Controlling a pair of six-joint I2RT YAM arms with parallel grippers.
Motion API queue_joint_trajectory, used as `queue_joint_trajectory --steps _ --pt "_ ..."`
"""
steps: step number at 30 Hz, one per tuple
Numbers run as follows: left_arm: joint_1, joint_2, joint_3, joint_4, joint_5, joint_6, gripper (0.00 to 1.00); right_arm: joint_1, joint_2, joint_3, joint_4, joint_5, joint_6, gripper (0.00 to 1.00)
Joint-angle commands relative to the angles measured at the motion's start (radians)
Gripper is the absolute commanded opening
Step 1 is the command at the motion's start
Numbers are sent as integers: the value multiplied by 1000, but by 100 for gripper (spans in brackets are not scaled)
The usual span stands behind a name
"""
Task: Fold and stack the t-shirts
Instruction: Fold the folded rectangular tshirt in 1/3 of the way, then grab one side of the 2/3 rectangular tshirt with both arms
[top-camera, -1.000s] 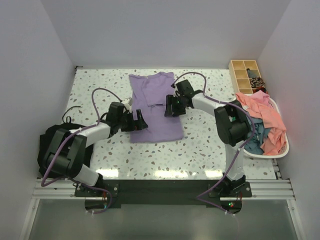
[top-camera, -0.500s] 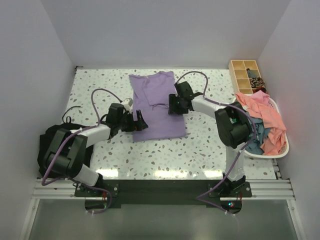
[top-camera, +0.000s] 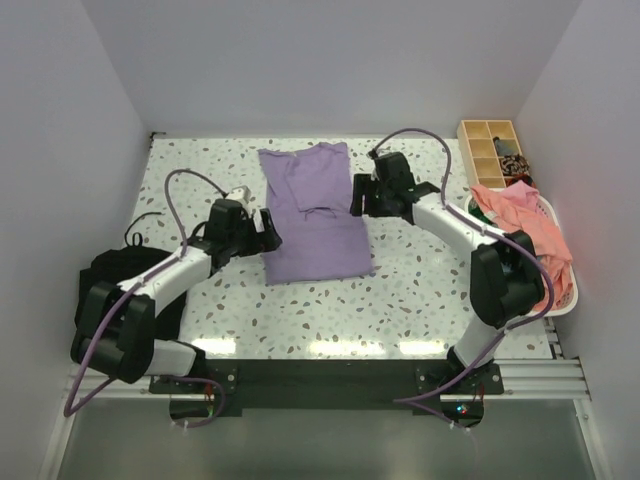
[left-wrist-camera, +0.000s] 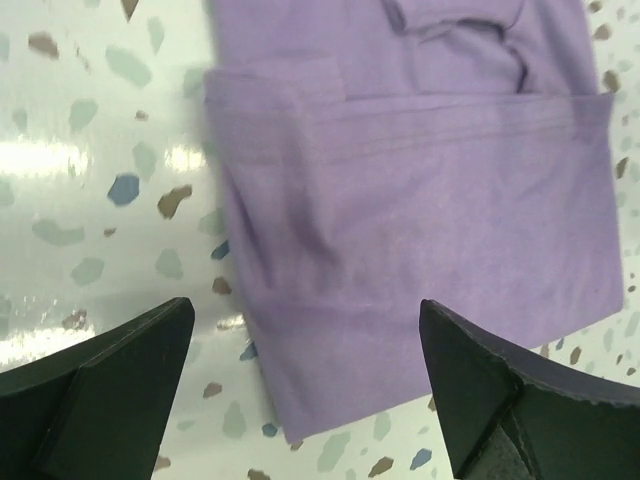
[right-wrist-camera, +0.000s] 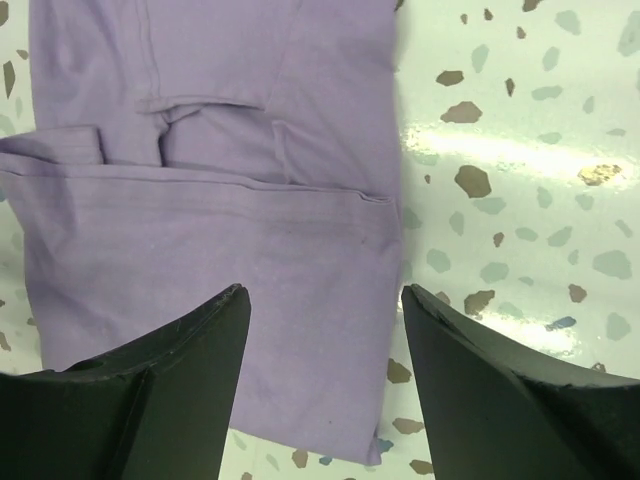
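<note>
Lavender t-shirt (top-camera: 312, 215) flat between left gripper (top-camera: 267, 228), right gripper (top-camera: 360, 196).

Bright even light, glare streaks on table (top-camera: 330, 346), left wrist view slightly blurred

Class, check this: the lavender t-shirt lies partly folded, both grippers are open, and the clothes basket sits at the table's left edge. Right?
No. The top external view shows the clothes basket at the table's right edge. The lavender t-shirt does lie partly folded, with the left gripper and right gripper open.
</note>
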Motion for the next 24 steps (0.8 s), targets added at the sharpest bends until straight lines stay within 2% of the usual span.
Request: queue_joint_trajectory --steps 1,5,11,14,24 --pt "8 3 -79 -59 -29 -59 100 -61 -25 -76 -66 17 2 67" --pt "8 -77 -189 -6 6 -110 100 -142 -57 -168 -47 -109 7 67" --pt "8 -186 -321 43 44 -134 100 -170 -83 -249 -49 -213 -16 67" --pt "8 -186 -351 58 99 -140 100 -171 -60 -265 -61 -290 -27 67" --pt "6 -128 -484 332 268 -215 100 -171 -11 -378 22 -514 15 67"
